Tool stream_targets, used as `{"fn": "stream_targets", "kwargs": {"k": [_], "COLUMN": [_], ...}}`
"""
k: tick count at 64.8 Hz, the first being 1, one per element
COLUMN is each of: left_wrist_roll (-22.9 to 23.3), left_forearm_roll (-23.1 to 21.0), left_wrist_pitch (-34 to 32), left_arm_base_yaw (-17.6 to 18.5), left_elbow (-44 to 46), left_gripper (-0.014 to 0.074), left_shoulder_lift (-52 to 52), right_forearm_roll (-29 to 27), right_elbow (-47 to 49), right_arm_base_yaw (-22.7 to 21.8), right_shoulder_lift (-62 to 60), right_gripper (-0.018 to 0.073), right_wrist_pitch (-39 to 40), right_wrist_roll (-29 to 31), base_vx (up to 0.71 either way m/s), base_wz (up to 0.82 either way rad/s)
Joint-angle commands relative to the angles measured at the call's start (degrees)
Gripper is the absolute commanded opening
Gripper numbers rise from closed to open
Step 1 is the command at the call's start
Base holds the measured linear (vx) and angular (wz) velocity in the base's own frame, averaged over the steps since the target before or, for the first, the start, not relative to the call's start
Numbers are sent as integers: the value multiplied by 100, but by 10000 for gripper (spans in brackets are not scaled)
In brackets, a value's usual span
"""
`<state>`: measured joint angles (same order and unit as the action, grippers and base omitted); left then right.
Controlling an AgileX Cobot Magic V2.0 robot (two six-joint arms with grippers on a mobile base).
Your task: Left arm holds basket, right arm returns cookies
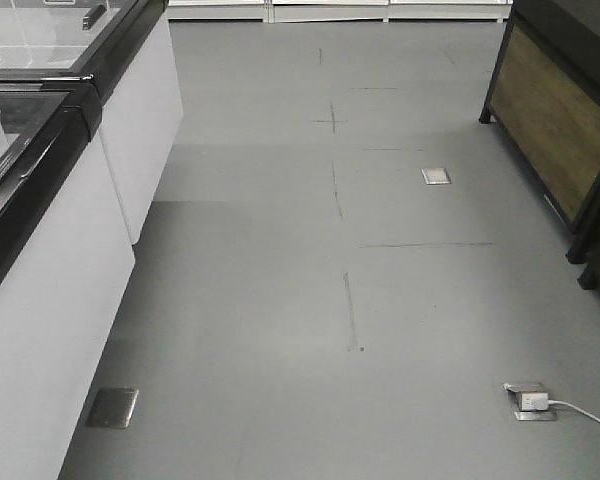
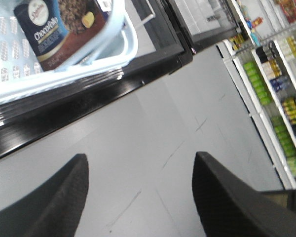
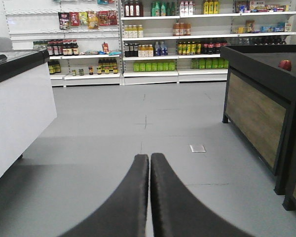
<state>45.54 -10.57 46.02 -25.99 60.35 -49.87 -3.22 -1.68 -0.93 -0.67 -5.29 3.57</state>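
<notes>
Cookies (image 2: 52, 29), a dark navy rectangular carton, are seen leaning, long axis slanted, inside the light blue slotted plastic basket (image 2: 12, 64), ahead and upper-left of the left pincer (image 2: 140, 197), which is spread wide and empty. The right pincer (image 3: 149, 197) is pressed closed on nothing, so the left is judged nearer. The basket rests on a black-rimmed freezer chest (image 2: 64, 113) above the grey shop floor (image 2: 153, 133).

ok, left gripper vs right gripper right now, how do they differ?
Left gripper is open, fingers wide apart; right gripper is shut, fingers pressed together. Left gripper's view shows the basket with the cookies in it, well clear of the fingers; right gripper points down the aisle at the drink shelves, no basket in its view. Shared: both are black and hold nothing.
</notes>
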Motion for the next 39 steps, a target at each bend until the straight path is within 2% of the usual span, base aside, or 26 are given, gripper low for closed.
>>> {"fn": "stream_targets", "kwargs": {"k": [1,13,23,30,37,39], "left_wrist_roll": [0,-161,-1032,-1515,-2111,-2302], "left_forearm_roll": [-200,-241,-867,-1957,-3195,-3406], "left_wrist_pitch": [-303,294,1054,1539,1564,1557], "left_arm_base_yaw": [-307,-1085,-1738,-2324,-2760,-2854], "left_elbow": [404,1059,1843,2253,2332,2332], "left_gripper": [444,444,444,444,444,444], "left_shoulder_lift": [-169,-569,-1043,-1403,-1572,-1596], "right_forearm_roll": [18,18,18,18,18,18], "right_elbow": [3,3,3,3,3,3], "right_arm_base_yaw": [1,1,1,1,1,1], "right_shoulder_lift": [-57,-57,-57,-57,-57,-57], "right_gripper": [-8,-8,-8,-8,-8,-8], "right_wrist_pitch": [442,442,442,442,442,442], "right_wrist_roll": [-15,-15,-15,-15,-15,-15], "base_vx": [0,0,0,0,0,0], "base_wz": [0,0,0,0,0,0]}}
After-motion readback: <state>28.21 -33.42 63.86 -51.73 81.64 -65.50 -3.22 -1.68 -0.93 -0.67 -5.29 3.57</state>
